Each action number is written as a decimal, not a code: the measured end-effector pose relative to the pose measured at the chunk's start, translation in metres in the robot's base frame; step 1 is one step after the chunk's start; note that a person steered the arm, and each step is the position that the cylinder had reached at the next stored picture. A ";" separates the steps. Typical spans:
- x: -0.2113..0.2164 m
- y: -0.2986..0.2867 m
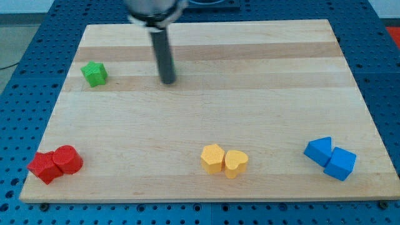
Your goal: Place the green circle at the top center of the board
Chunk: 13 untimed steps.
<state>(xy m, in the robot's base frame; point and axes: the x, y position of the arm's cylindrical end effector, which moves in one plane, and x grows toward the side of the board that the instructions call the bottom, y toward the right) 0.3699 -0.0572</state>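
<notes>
The only green block in full view is a green star-shaped block [94,74] near the upper left of the wooden board [250,106]. A sliver of the green circle shows behind my rod. My tip [167,81] rests on the board in the upper middle, to the right of the green star with a clear gap between them. It touches no block. The rod runs up to the arm at the view's top.
A red star-like block [45,167] and a red cylinder [68,159] touch at the bottom left. A yellow hexagon [212,157] and a yellow heart [235,163] sit together at the bottom centre. Two blue blocks [319,150] [340,164] sit at the bottom right.
</notes>
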 end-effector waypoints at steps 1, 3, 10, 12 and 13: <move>-0.045 0.023; 0.041 0.027; -0.137 0.125; -0.158 0.177; -0.162 0.134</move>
<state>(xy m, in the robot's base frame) 0.2075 0.0772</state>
